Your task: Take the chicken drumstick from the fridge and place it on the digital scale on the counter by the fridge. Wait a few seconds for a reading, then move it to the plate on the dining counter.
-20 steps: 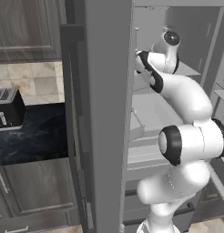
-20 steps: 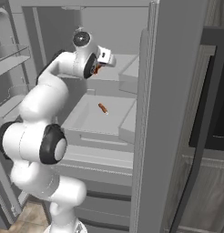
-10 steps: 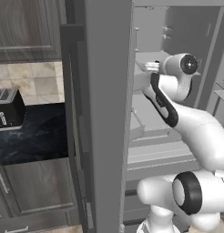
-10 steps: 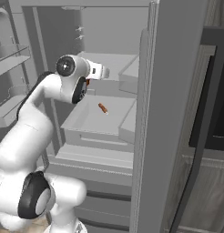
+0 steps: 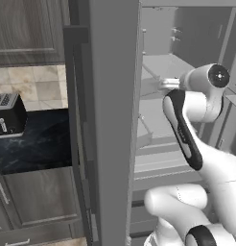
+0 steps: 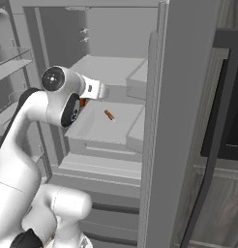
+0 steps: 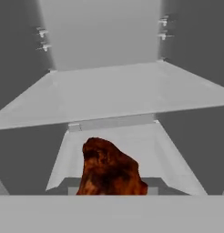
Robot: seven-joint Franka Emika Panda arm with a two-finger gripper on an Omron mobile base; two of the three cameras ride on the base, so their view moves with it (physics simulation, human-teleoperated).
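The fridge (image 6: pixel 186 97) stands open, and the arm reaches into its pale grey inside at about mid-height. The claw (image 6: pixel 84 100) is closed on the drumstick (image 7: pixel 109 168). In the hand view the orange-brown meat sits right up against the camera and covers the fingertips, so the grip itself is hidden. It hangs clear of the fridge's shelves (nothing but air shows under it). In the right base view only a sliver of orange peeks out beside the hand, just inside the fridge's left half.

Past the drumstick, toward the back wall of the fridge, a wide flat shelf (image 7: pixel 114 91) spans the cavity. Below it lies an open bin (image 6: pixel 99 130). In that bin a second small reddish piece (image 6: pixel 110 115) lies loose, apart from the claw and nearer the fridge's middle.

Outside the fridge, to its left in the left base view, runs the counter (image 5: pixel 38 144), black with white veins. A black toaster (image 5: pixel 8 120) stands on it against the beige tiles, well apart from the fridge.
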